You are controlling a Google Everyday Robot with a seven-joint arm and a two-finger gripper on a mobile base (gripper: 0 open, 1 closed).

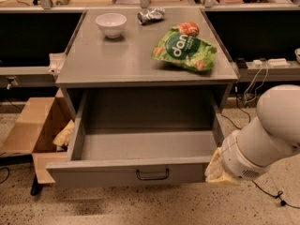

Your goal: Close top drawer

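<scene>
The top drawer (140, 149) is a wide grey metal drawer, pulled far out of the cabinet and empty inside. Its front panel (93, 175) faces me with a small dark bail handle (152, 174) in the middle. No lower drawer fronts show. My white arm (267, 135) comes in from the lower right. My gripper (214, 168) is a yellowish shape at the right end of the drawer front, touching or very close to it; most of it is hidden behind the wrist.
On the cabinet top (117, 60) lie a white bowl (111, 24), a crumpled silver can (151, 15) and a green chip bag (185, 50). An open cardboard box (37, 130) stands on the floor at the left. Cables (253, 86) hang at the right.
</scene>
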